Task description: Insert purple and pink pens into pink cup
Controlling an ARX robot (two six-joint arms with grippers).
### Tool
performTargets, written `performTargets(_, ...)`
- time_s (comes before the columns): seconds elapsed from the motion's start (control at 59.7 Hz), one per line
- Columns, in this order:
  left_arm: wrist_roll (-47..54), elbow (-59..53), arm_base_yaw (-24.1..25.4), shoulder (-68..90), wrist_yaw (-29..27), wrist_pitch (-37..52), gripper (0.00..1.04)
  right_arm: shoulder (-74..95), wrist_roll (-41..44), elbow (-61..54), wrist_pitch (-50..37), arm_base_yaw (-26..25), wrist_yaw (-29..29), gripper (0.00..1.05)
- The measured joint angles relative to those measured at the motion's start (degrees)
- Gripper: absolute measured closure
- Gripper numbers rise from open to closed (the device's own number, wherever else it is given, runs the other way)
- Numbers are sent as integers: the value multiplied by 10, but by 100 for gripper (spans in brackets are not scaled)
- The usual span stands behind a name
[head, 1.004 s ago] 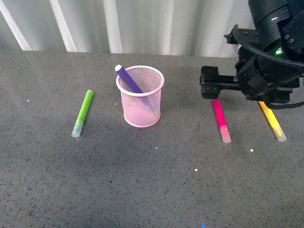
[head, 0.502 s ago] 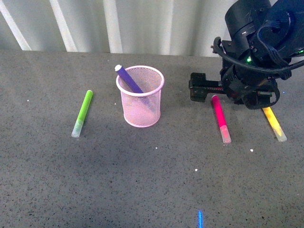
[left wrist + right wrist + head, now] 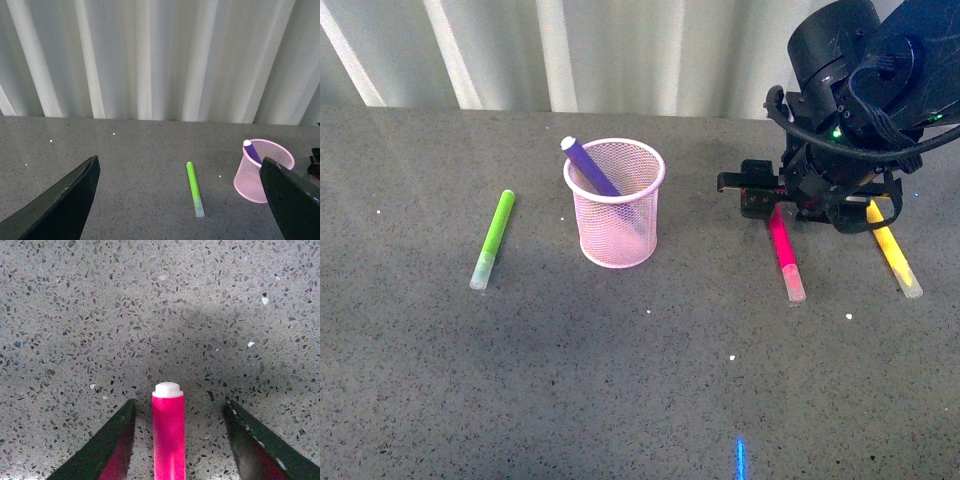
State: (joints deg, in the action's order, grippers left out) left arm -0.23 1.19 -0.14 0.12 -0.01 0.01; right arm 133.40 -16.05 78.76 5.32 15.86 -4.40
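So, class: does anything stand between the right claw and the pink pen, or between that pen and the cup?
Nothing visible does. The right claw, open, straddles the end of the pink pen. The table between pen and cup is bare, and the purple pen in the cup leaves room.
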Motion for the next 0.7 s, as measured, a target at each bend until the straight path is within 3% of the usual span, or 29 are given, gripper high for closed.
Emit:
performTargets(0.251, 0, 0, 0, 0, 0, 0, 7, -2, -3, -9, -15, 5, 13, 91)
performTargets(0.452, 0, 0, 0, 0, 0, 0, 7, -14, -8, -40, -67, 5, -8, 93)
performTargets(0.703, 0, 0, 0, 0, 0, 0, 7, -108, 82, -171, -380, 40, -23, 93)
